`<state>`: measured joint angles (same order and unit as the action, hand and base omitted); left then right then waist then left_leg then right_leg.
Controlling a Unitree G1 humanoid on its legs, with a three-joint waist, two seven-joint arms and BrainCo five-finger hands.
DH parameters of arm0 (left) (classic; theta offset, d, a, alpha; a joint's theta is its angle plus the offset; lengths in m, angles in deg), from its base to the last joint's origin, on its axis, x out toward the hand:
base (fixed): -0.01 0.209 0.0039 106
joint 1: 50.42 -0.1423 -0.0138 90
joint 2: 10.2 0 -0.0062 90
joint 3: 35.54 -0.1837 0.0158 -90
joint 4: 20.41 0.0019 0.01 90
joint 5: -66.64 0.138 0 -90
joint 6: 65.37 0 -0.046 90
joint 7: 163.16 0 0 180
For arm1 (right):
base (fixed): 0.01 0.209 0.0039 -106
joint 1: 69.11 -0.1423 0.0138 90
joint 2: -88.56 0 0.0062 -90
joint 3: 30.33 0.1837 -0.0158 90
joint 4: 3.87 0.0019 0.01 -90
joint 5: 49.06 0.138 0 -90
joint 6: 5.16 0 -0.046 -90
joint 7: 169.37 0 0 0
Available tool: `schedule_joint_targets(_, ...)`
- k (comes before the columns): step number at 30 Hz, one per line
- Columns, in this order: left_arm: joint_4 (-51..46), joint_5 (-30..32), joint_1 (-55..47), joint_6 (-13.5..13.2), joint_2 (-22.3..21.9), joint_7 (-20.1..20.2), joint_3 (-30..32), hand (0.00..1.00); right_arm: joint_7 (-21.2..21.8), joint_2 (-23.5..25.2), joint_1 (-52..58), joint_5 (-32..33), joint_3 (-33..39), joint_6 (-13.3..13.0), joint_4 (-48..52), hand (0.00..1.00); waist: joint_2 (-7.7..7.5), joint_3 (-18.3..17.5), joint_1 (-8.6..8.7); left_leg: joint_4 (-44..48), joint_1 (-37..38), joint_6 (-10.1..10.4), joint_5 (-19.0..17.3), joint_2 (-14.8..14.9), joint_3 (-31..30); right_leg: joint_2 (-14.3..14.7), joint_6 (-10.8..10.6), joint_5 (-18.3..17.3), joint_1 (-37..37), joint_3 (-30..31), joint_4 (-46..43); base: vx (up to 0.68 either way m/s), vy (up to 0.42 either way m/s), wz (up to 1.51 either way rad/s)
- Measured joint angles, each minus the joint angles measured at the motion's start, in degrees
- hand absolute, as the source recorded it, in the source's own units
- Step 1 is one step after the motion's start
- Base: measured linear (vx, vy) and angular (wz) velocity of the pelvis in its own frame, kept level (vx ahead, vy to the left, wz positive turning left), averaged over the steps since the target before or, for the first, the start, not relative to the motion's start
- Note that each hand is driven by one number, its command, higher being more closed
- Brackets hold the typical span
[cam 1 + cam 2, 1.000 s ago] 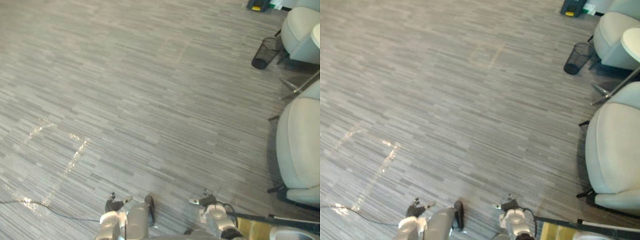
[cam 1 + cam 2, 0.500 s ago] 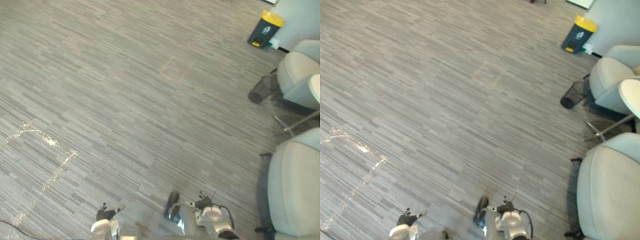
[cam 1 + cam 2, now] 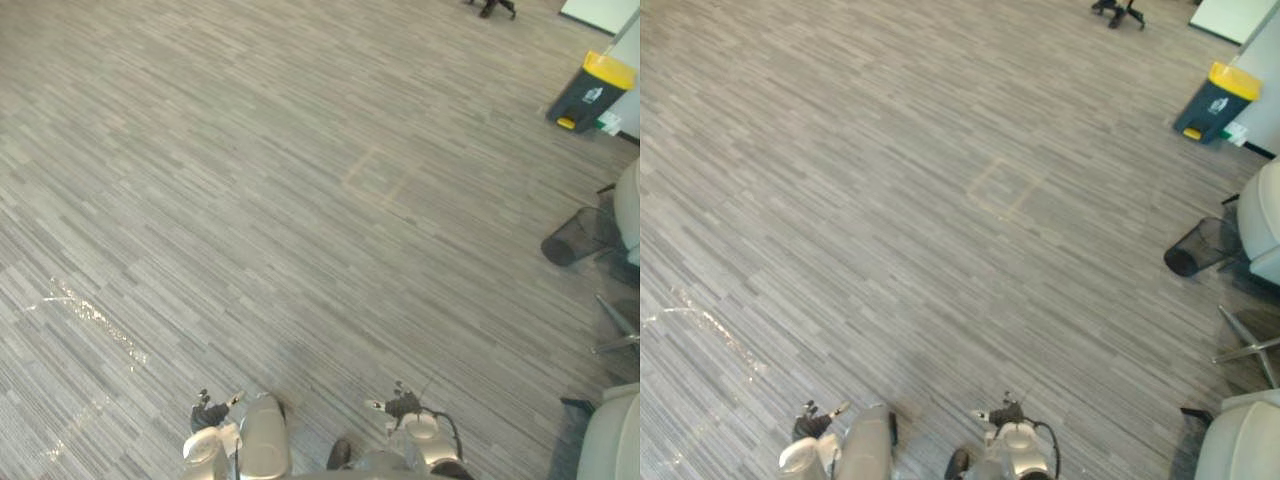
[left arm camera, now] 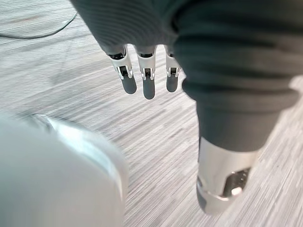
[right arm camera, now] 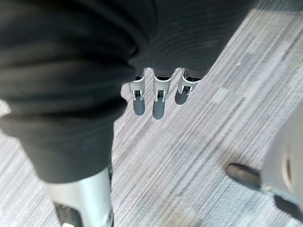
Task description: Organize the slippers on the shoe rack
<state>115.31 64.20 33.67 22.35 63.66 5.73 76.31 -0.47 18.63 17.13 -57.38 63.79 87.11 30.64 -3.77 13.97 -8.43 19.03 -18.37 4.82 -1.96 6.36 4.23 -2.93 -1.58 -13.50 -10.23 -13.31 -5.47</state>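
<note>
Both arms hang low at the robot's sides over striped grey floor (image 3: 300,200). The left hand (image 4: 144,85) and right hand (image 5: 158,101) point down with fingers straight, loosely spread, holding nothing. A yellow-lidded bin (image 3: 590,90) stands far ahead to the right. Which way the slippers and shoe rack lie cannot be told.

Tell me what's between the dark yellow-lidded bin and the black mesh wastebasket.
Only bare grey striped floor lies between the dark yellow-lidded bin and the black mesh wastebasket, as the right eye view shows.
</note>
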Motion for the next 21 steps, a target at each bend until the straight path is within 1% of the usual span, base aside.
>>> schedule_joint_targets(1,0.8,0.0,0.2,0.2,0.8,0.0,0.1,0.0,-0.1,0.0,0.3,-0.2,0.4,0.0,-0.4,0.0,-1.05,-0.6,-0.12,2.8,-1.2,-1.9,-3.3,-1.1,1.2,-2.0,-0.6,-0.4,0.1,0.2,-1.0,0.59,0.266,-0.19)
schedule_joint_targets(2,1.1,0.0,0.2,0.3,0.9,0.0,0.1,0.0,-0.2,0.0,0.1,-0.2,1.1,0.0,-0.1,0.0,-1.1,-0.6,-0.18,5.3,-1.4,-3.3,-4.4,-1.1,1.8,-2.6,-1.2,0.1,0.7,0.1,-3.3,0.68,0.315,-0.22)
schedule_joint_targets(3,1.9,0.0,0.1,0.5,1.1,-0.1,0.2,0.0,-0.2,0.0,0.2,-0.3,1.5,0.0,0.0,0.0,-1.03,-0.6,-0.4,7.8,-0.7,-4.4,-6.5,-0.8,2.9,-3.5,-1.9,0.5,1.5,0.3,-7.9,0.54,0.261,-0.27)
schedule_joint_targets(4,3.0,0.1,0.3,0.6,1.5,-0.1,-0.2,0.0,-0.1,0.0,0.5,-0.6,2.2,0.0,0.0,0.0,-1.01,-0.6,-0.45,9.3,1.7,-5.1,-8.6,-0.8,4.0,-4.9,-2.7,1.3,3.1,0.3,-16.0,0.6,0.305,-0.37)
schedule_joint_targets(5,4.0,0.1,0.4,0.6,2.0,-0.1,-1.4,0.0,-0.1,-0.2,0.6,-0.6,2.7,-0.1,0.1,0.0,-0.52,-0.3,-0.15,9.1,6.2,-5.8,-11.5,-0.7,4.7,-7.5,-2.6,4.9,7.7,0.1,-30.6,0.39,0.203,-0.28)
schedule_joint_targets(6,4.4,0.2,0.5,0.6,2.1,-0.1,-1.5,0.0,0.0,-0.2,0.6,-0.6,2.6,-0.2,0.1,0.0,-0.32,-0.1,0.0,8.9,7.7,-6.0,-12.3,-0.7,4.8,-8.2,-2.4,5.6,9.2,-0.1,-35.5,0.55,0.243,-0.22)
schedule_joint_targets(7,5.1,0.2,0.9,0.8,2.3,-0.1,-1.9,0.0,0.4,-0.4,1.1,-0.7,2.4,-0.1,-0.1,0.0,0.3,0.3,0.85,7.5,12.8,-6.4,-14.0,-0.6,5.8,-10.7,-1.4,5.3,13.6,-1.9,-47.9,0.34,0.118,-0.18)
schedule_joint_targets(8,5.5,0.2,0.9,0.8,2.3,-0.1,-1.9,0.0,0.7,-0.4,1.3,-0.7,2.3,-0.1,-0.1,0.0,0.33,0.2,1.15,5.5,16.1,-6.4,-14.7,-0.5,6.5,-11.5,-0.3,4.5,16.3,-3.6,-51.3,0.5,0.153,-0.32)
schedule_joint_targets(9,5.7,0.1,0.8,0.8,2.4,-0.1,-2.0,0.0,1.1,-0.3,1.2,-0.7,2.1,-0.2,-0.1,0.0,0.51,0.1,1.68,2.8,19.6,-6.2,-15.3,0.1,7.8,-11.3,0.3,3.3,19.7,-6.1,-50.5,0.32,0.072,-0.35)
schedule_joint_targets(10,5.8,0.1,0.8,0.8,2.4,-0.1,-2.0,0.0,1.2,-0.2,1.1,-0.7,2.0,-0.2,-0.1,0.0,0.51,0.1,1.8,2.1,20.5,-6.1,-15.5,0.3,8.2,-11.1,0.4,3.1,20.8,-6.9,-49.3,0.46,0.073,-0.53)
schedule_joint_targets(11,6.7,0.1,0.9,0.8,2.9,0.0,-2.0,0.0,1.2,-0.5,0.1,-0.8,1.9,-0.2,-0.3,0.0,0.48,0.2,2.1,-0.5,23.5,-5.7,-15.9,0.5,10.0,-9.9,0.5,2.8,24.5,-10.0,-41.5,0.37,0.044,-0.49)
schedule_joint_targets(12,7.0,0.1,0.9,0.8,2.9,0.0,-2.0,0.0,1.2,-0.5,0.1,-0.8,1.9,-0.4,-0.5,0.0,0.45,0.2,2.25,-1.4,24.7,-5.5,-16.0,0.5,11.0,-9.1,0.4,3.0,25.3,-11.2,-36.2,0.44,0.038,-0.63)
schedule_joint_targets(13,7.4,0.1,0.9,0.8,3.0,0.0,-2.0,0.0,1.2,-0.5,-0.2,-0.8,1.8,-0.6,-0.6,0.0,0.42,0.2,2.49,-3.0,26.7,-5.1,-16.3,0.4,12.6,-6.7,-0.6,5.0,26.0,-12.1,-24.5,0.3,0.012,-0.45)
schedule_joint_targets(14,8.0,0.2,1.1,0.8,3.3,0.1,-2.2,0.0,1.3,-0.5,-0.3,-0.8,1.8,-0.6,-0.7,0.0,0.17,0.2,2.77,-4.5,27.9,-4.8,-16.4,-0.3,13.4,-4.9,-1.5,8.1,26.0,-11.8,-13.6,0.39,-0.01,-0.3)
schedule_joint_targets(15,8.3,0.2,1.4,0.7,3.6,0.1,-2.7,0.0,1.4,-0.6,-0.6,-0.8,1.8,-0.5,-0.7,0.0,-0.3,0.4,3.27,-5.4,29.5,-4.3,-16.7,-1.3,13.5,-4.2,-2.2,10.8,26.3,-10.8,-6.6,0.43,-0.061,0.09)
schedule_joint_targets(16,8.4,0.2,1.2,0.7,3.7,0.2,-2.7,0.0,1.5,-0.6,-1.3,-0.8,1.7,-0.2,-1.4,0.0,-0.71,0.6,4.05,-6.5,31.9,-2.9,-17.7,-2.5,12.7,-4.1,-1.3,12.4,26.3,-9.3,-3.9,0.45,-0.086,0.3)
schedule_joint_targets(17,8.4,0.3,1.0,0.7,3.7,0.2,-2.7,0.0,1.6,-0.6,-1.4,-0.8,1.7,0.0,-1.7,0.0,-0.87,0.5,4.36,-6.9,33.0,-2.6,-18.5,-2.7,12.1,-4.1,-0.8,12.4,26.0,-9.0,-4.1,0.51,-0.132,0.46)
schedule_joint_targets(18,8.4,1.4,0.9,0.6,3.3,0.2,-2.7,0.0,1.7,-0.9,-1.3,-0.8,2.0,0.2,-1.7,0.0,-0.41,0.2,5.15,-7.6,34.8,-1.7,-20.5,-1.7,10.4,-3.1,3.2,16.2,26.1,-8.4,-6.5,0.67,-0.155,0.44)
schedule_joint_targets(19,8.5,2.3,0.3,0.7,2.6,0.2,-2.6,0.0,1.6,-0.8,-1.4,-1.0,2.4,0.5,-1.7,0.0,1.36,-0.8,4.93,-6.0,35.2,-1.1,-20.8,0.0,8.9,-2.0,4.6,16.1,27.0,-9.2,-10.2,0.68,-0.167,0.38)
schedule_joint_targets(20,8.3,2.3,0.2,0.6,2.4,0.3,-2.2,0.0,1.6,-0.6,-1.4,-1.1,2.6,0.5,-1.7,0.0,1.27,-1.0,5.05,-2.1,33.7,-1.2,-20.7,0.9,8.0,-1.6,5.5,15.7,26.7,-10.0,-10.6,0.78,-0.283,0.17)
schedule_joint_targets(21,7.5,2.3,-0.2,0.8,0.9,0.2,-0.3,0.0,1.7,-0.6,-1.3,-1.5,2.5,0.6,-1.6,0.0,3.21,-1.0,5.02,16.0,26.6,-2.1,-18.4,5.0,3.8,1.5,6.4,13.4,23.8,-11.1,-9.6,0.44,-0.217,-0.02)
